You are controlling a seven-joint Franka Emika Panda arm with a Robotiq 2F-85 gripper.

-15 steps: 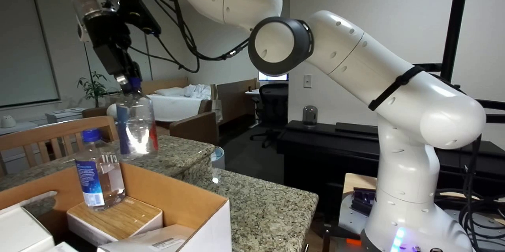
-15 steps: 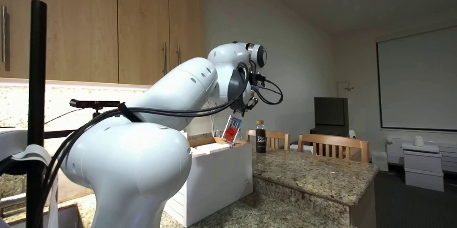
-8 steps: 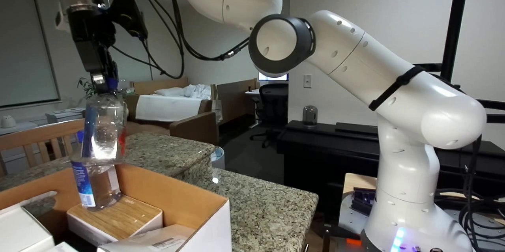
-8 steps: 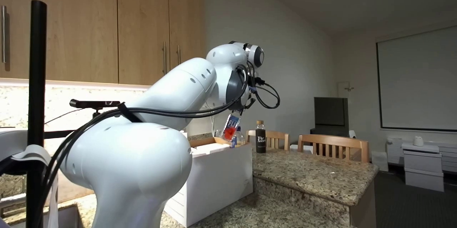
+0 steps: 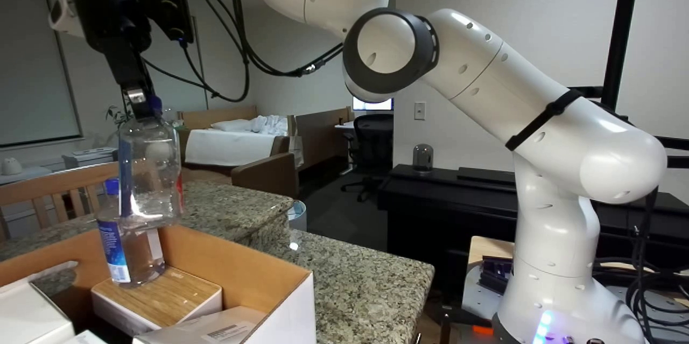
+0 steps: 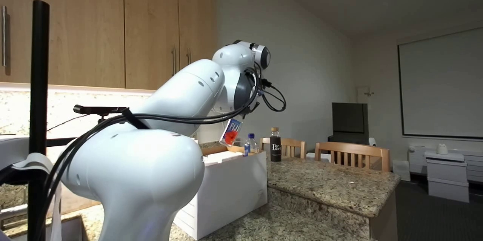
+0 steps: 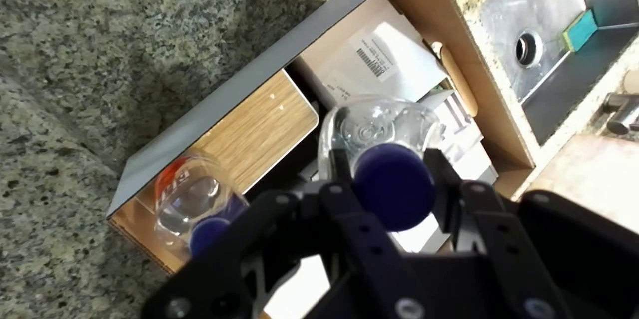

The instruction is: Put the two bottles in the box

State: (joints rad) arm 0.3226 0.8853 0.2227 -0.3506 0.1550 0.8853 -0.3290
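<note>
Wrist view: the gripper (image 7: 389, 164) blocks my look at part of the box (image 7: 249, 84) and the standing bottle (image 7: 194, 201). Sticker (image 7: 372, 62) print too small for me to read; sink (image 7: 544, 4) cropped top and right. In an exterior view the arm (image 6: 151, 161) hides most of the gripper, and the box wall covers the standing bottle's base. In an exterior view the held bottle (image 5: 150, 172) overlaps part of the standing bottle; box cropped left and bottom, arm cropped at top.
</note>
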